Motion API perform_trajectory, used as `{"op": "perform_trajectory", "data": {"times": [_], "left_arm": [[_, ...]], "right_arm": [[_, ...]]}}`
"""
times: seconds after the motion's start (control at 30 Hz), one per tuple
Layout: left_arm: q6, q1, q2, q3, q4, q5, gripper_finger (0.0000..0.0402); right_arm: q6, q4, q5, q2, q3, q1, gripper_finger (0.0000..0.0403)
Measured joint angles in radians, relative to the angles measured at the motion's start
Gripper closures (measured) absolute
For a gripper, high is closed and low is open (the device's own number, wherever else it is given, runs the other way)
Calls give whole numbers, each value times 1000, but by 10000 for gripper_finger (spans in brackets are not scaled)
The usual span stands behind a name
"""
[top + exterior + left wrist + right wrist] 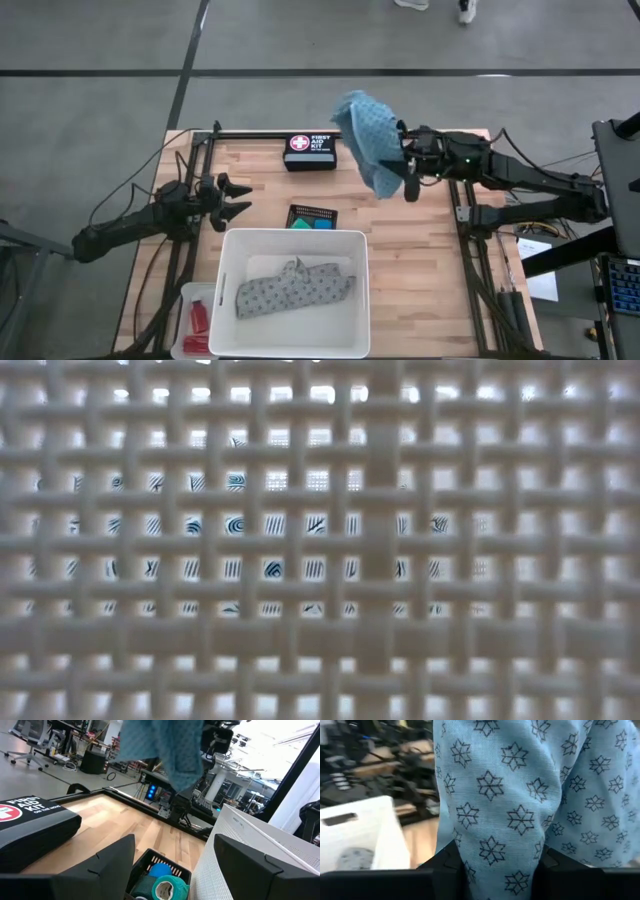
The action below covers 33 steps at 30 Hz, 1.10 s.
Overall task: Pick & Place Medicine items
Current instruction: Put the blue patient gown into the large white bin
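R tool (403, 160) is clenched on the teal cloth (370, 140), holding it up off the worktop (420, 260) at approx 1 o'clock from the white tub (292, 243); cloth hangs bunched, star pattern fills the R wrist view. L tool (238, 196) waits w/ fingers apart, gripping nothing, at 9 o'clock of the black mesh tray (312, 213). Tray holds small blue & green tape rolls (161, 881). Grey patterned cloth (292, 288) lies inside the white tub. Red bottles (198, 325) sit in a small bin at tub's 8 o'clock. First aid kit (309, 151) at worktop's 12 o'clock.
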<state>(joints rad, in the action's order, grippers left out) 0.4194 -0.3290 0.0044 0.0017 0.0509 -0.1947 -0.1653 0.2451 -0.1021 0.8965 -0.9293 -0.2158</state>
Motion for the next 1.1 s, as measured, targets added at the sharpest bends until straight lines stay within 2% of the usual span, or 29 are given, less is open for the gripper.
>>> {"op": "perform_trajectory", "data": {"times": [0.1,0.37,0.5,0.57,0.73,0.97,1.1], "left_arm": [[0,0,0,0,0,0,126],[0,0,0,0,0,0,126],[0,0,0,0,0,0,126],[0,0,0,0,0,0,126],[0,0,0,0,0,0,126],[0,0,0,0,0,0,126],[0,0,0,0,0,0,126]], "right_arm": [[54,-53,60,6,-12,22,290],[265,-266,368,18,-15,61,291],[322,-362,515,41,-16,82,289],[323,-412,556,67,-15,99,286],[343,-491,558,147,-48,143,284],[364,-487,543,294,-187,214,283],[396,-417,510,384,-285,258,282]]}}
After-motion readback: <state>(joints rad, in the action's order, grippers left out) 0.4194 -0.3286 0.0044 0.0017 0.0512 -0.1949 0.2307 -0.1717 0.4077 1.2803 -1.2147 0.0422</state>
